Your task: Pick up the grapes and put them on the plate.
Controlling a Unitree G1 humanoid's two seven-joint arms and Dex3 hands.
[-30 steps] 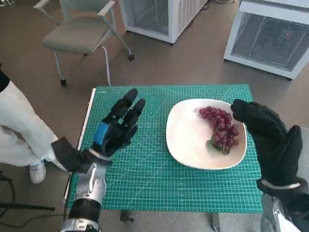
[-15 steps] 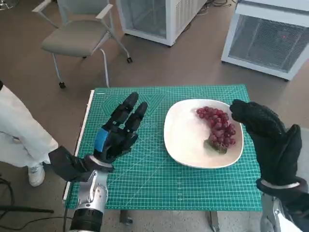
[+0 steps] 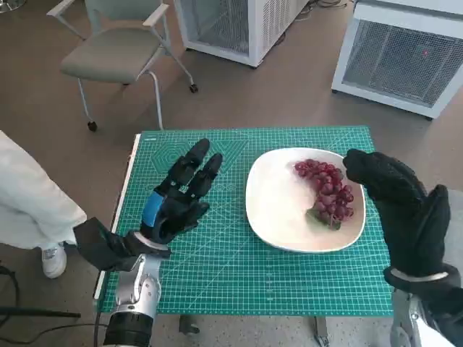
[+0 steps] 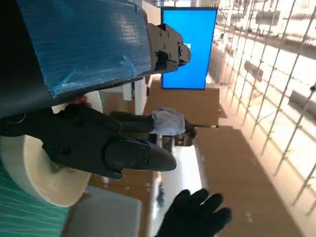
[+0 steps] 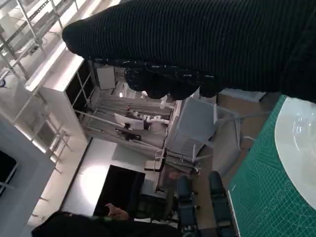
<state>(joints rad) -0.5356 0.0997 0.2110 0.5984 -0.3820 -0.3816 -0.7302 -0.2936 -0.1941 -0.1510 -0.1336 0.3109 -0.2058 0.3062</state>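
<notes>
Grapes lie on plate, bunch running away from robot, just left of right hand, seemingly empty; left hand spread wide, farther.

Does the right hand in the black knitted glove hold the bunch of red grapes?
No, the bunch of red grapes lies on the white plate, and the right hand holds nothing.
</notes>
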